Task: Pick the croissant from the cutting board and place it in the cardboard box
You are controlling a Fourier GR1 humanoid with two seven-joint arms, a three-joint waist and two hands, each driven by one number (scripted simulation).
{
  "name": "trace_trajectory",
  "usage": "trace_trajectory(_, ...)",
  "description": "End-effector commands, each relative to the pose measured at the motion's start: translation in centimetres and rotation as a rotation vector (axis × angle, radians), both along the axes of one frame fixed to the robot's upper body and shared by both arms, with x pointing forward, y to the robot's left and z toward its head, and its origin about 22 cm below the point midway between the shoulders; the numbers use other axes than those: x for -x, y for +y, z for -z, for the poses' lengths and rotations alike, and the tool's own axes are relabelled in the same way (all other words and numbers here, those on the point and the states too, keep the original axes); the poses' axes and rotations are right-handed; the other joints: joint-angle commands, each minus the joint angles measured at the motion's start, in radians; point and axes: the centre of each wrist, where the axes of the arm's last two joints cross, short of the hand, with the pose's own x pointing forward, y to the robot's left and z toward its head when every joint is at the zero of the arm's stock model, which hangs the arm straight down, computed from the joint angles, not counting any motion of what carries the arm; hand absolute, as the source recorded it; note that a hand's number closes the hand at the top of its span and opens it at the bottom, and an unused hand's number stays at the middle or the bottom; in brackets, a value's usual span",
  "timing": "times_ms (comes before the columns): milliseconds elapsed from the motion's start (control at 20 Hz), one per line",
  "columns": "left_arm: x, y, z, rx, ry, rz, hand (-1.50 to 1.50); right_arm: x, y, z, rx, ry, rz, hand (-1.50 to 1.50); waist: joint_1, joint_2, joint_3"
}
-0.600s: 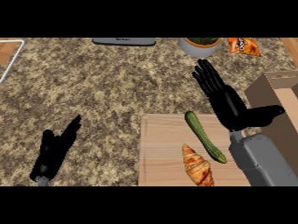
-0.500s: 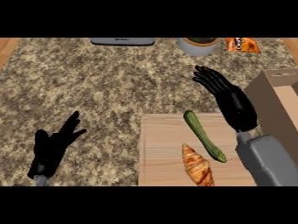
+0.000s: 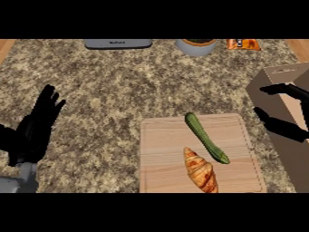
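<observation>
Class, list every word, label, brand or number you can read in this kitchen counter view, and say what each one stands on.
Grey appliance at the counter's far edge: a short dark marking, too blurred to read.
Orange packet at the far edge: printed marks, too small to read.
Cardboard box, cutting board: no text visible.
</observation>
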Motion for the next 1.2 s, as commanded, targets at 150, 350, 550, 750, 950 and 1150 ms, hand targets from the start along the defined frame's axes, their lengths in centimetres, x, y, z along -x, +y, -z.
trace_trajectory(150,0.2,-0.8,-1.7,0.034,-0.066,-0.006,0.00,3.5,0.9,-3.4,0.322,-0.114,-0.091,-1.50,0.021,0.009,0.003)
trace_trajectory(350,-0.3,-0.1,-1.8,0.031,-0.038,-0.022,0.00,5.2,1.0,-6.2,0.610,0.028,-0.146,-1.50,0.007,0.005,0.000)
trace_trajectory(550,-0.5,-1.6,-1.7,0.048,-0.047,0.002,0.00,6.3,2.3,-8.5,0.784,0.260,-0.204,-1.50,0.018,0.011,-0.002)
trace_trajectory(750,0.0,-0.1,-1.3,0.045,-0.045,0.000,0.00,8.9,6.4,-11.6,0.810,0.344,-0.207,-1.50,0.031,0.014,0.000)
trace_trajectory(950,-0.3,-1.5,-2.6,0.033,-0.054,0.012,0.00,11.0,9.6,-11.8,0.728,0.397,-0.259,-1.50,0.038,0.017,0.004)
trace_trajectory(1150,-1.1,-2.3,-3.2,0.052,-0.050,0.028,0.00,12.0,14.0,-10.4,0.698,0.390,-0.270,-1.50,0.046,0.019,0.004)
